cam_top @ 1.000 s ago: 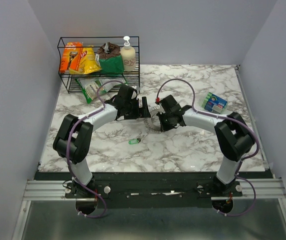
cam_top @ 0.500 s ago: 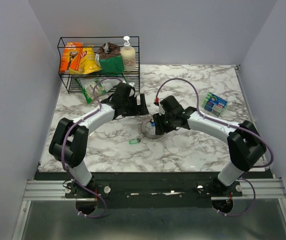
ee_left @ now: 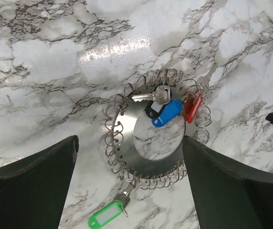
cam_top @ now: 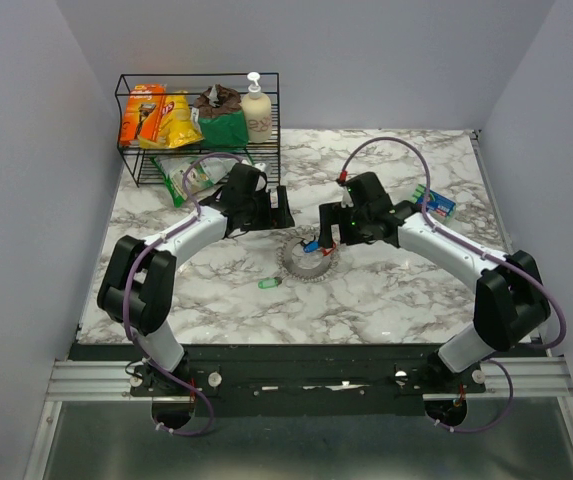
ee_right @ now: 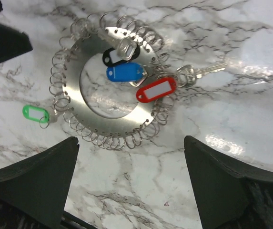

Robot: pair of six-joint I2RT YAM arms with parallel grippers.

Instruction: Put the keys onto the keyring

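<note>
green key (ee_left: 106,215) loose just beside keyring (ee_right: 112,126), unhung. left tool (ee_left: 129,142), right tool (ee_right: 130,142) released, empty; next, grasp it.

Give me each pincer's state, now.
Left pincer: open, empty, above the flat silver metal keyring.
Right pincer: open, empty, above the same keyring.

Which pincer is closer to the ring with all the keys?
The right pincer. It hovers open just past the ring, at its far right edge. The left pincer, open too, sits farther off, beyond its far left side.
</note>
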